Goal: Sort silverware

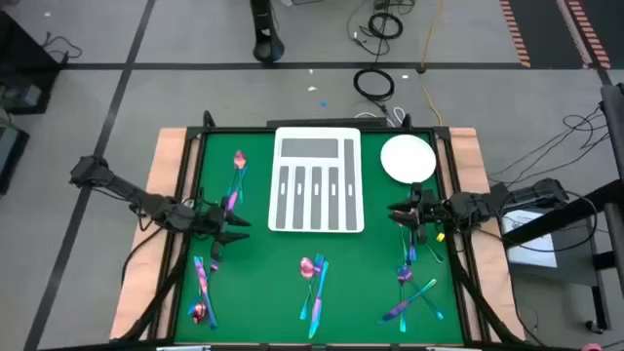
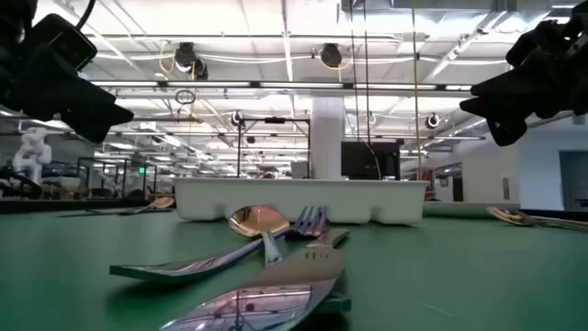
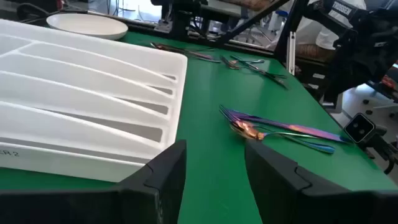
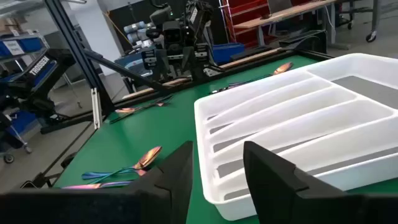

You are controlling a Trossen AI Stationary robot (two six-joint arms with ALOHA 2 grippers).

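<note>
Both grippers empty beside the tray; silverware unsorted.
Left gripper (image 1: 237, 228) and right gripper (image 1: 397, 213) stand parted, holding nothing. Silverware (image 1: 312, 283) lies scattered over the mat (image 1: 370, 283), lower frame; tray (image 1: 317, 181) centre.

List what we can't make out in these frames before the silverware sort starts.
- White compartmented plastic tray, low view: only its near wall shows, so the slots' contents are hidden.
- Round white plate, left wrist view: seen only at a shallow angle.
- Iridescent rainbow silverware near the right arm, high view: pieces overlap and are too small to tell spoon from fork.
- Right gripper, low view: cut off at the frame edge.
</note>
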